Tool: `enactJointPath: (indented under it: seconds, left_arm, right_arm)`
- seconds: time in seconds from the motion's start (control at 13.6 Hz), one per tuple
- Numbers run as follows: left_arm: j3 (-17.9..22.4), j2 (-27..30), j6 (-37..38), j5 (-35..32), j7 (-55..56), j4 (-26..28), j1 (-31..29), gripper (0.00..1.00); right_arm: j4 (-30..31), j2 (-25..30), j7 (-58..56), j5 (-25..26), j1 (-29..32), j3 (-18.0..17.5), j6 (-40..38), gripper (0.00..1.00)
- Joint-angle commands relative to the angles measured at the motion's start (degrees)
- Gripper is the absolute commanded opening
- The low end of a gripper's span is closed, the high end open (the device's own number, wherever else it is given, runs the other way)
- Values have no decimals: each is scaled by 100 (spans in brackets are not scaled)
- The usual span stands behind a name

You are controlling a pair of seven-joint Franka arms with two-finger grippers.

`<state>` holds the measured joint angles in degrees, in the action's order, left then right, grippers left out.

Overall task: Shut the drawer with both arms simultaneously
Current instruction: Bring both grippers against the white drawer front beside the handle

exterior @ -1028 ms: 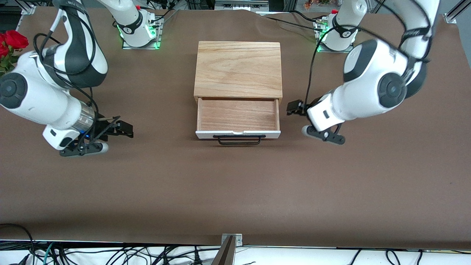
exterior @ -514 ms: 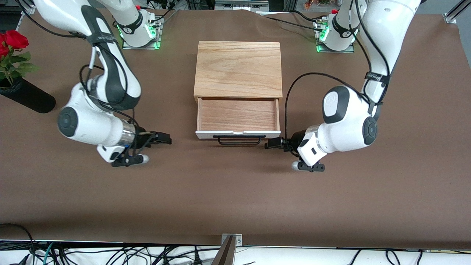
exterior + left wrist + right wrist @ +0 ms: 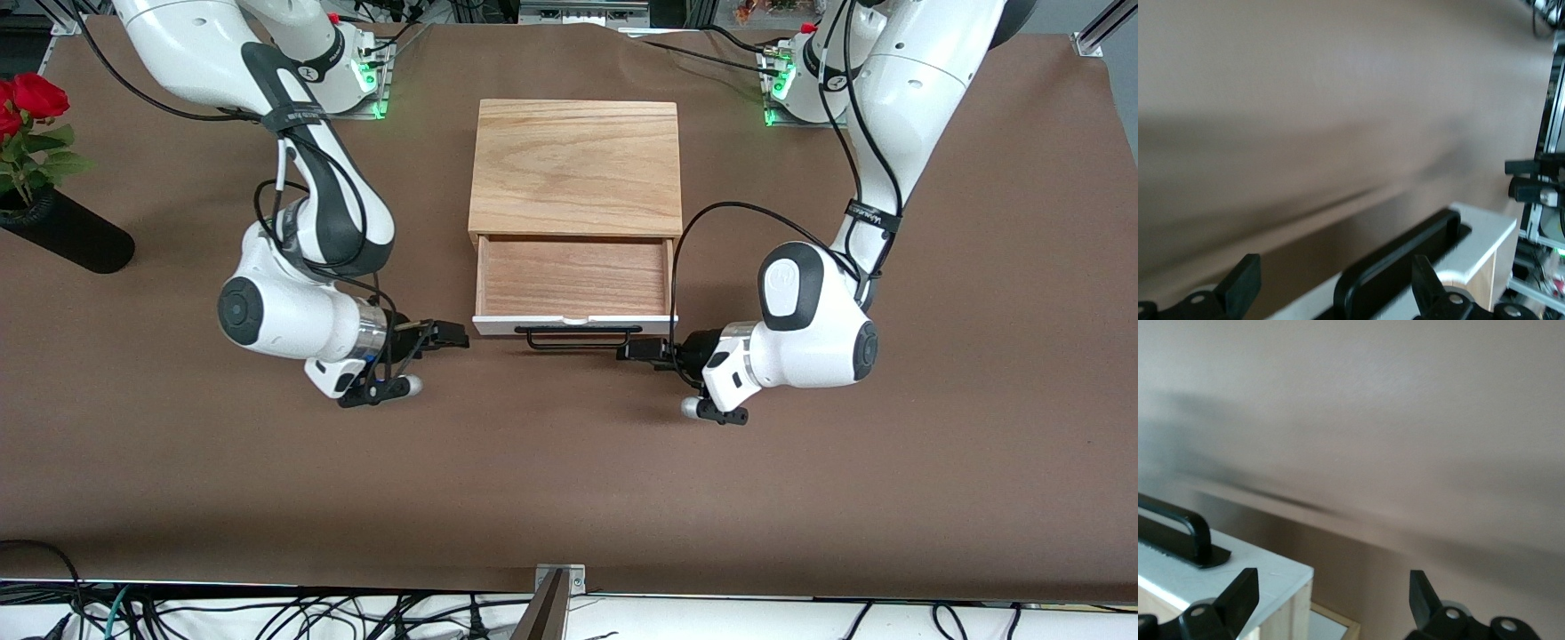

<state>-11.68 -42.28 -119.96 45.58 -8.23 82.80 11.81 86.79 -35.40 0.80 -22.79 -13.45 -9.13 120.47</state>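
Observation:
The drawer (image 3: 573, 276) stands pulled out of its light wooden casing (image 3: 575, 169), reddish wood showing inside. Its white front panel (image 3: 498, 325) carries a black bar handle (image 3: 578, 339). My right gripper (image 3: 449, 338) is open, low at the panel's corner toward the right arm's end; the right wrist view shows that corner (image 3: 1238, 567) between its fingers (image 3: 1241, 590). My left gripper (image 3: 636, 349) is open, low just in front of the panel at the handle's end toward the left arm's end. The handle (image 3: 1398, 267) lies between its fingers (image 3: 1425, 283).
A black vase (image 3: 67, 238) with red roses (image 3: 31, 96) lies at the right arm's end of the table. Cables (image 3: 267, 613) run below the table edge nearest the camera. Brown table (image 3: 569, 480) stretches in front of the drawer.
Both arms have swung in from the table's ends and lowered toward the drawer's front panel. The drawer has not moved.

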Motion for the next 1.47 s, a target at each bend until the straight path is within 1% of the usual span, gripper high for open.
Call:
enactJointPath:
  seconds: [0.0,0.15,0.66,0.95,1.4]
  left_arm:
    - [17,79,612,126,-171,87,-47,100]
    - [17,79,843,109,-153,79,-64,100]
    - [26,71,852,109,-144,87,-12,100]
    - [26,71,861,100,-153,96,-12,100]
    - [34,79,966,91,-109,219,-3,100]
  right_arm:
    - [-136,-134,-62,-120,44,-142,3,100]
    - [-136,-160,-53,-120,36,-177,3,100]
    - [-145,-257,26,-138,-202,-186,3,100]
    - [-136,-292,87,-436,-395,-177,-24,100]
    - [-93,-328,447,-445,-623,-177,-85,100]
